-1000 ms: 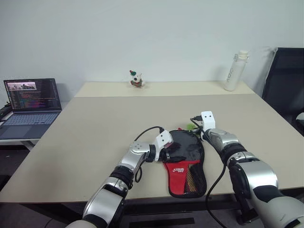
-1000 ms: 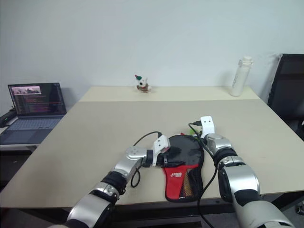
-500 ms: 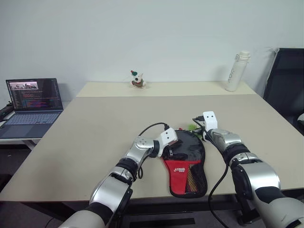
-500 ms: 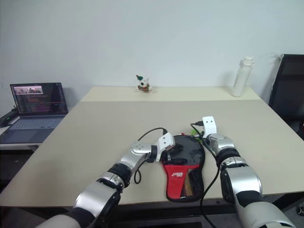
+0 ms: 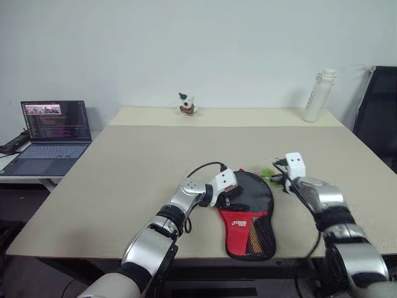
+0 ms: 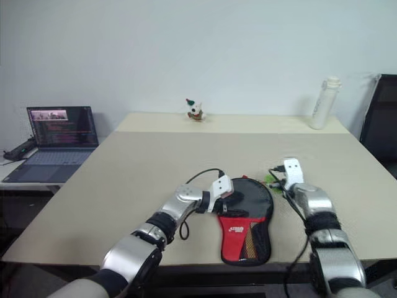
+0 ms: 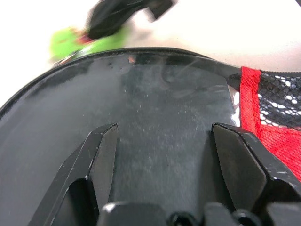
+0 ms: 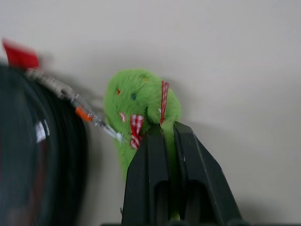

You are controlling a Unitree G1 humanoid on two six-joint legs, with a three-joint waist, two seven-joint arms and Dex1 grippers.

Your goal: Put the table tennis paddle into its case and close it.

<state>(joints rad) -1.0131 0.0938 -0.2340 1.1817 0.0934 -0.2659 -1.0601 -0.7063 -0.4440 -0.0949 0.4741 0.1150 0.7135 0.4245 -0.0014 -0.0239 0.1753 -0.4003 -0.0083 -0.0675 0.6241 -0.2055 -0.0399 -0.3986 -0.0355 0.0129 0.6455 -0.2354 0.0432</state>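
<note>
The case [image 5: 249, 214] lies flat near the table's front edge, black at the round end and red with a mesh pocket at the near end. My left gripper [image 7: 162, 129] is open, its two fingers [image 7: 101, 150] spread over the black top of the case [image 7: 160, 94] at its left side. At the case's far right edge, my right gripper [image 8: 162, 132] is shut on the fuzzy green zip-pull tag [image 8: 136, 106], which also shows from above, the tag [image 5: 268, 173] just left of the gripper [image 5: 278, 178]. The table tennis paddle is hidden.
A laptop [image 5: 54, 133] stands open on a side desk at the left. A small figurine [image 5: 187, 104] and a white bottle [image 5: 317, 96] stand at the table's [image 5: 124, 161] far edge. A black chair [image 5: 379, 112] is at the right.
The camera has shifted. My right gripper has drawn to the right and a little nearer, taking the green tag with it. The left gripper stays on the case.
</note>
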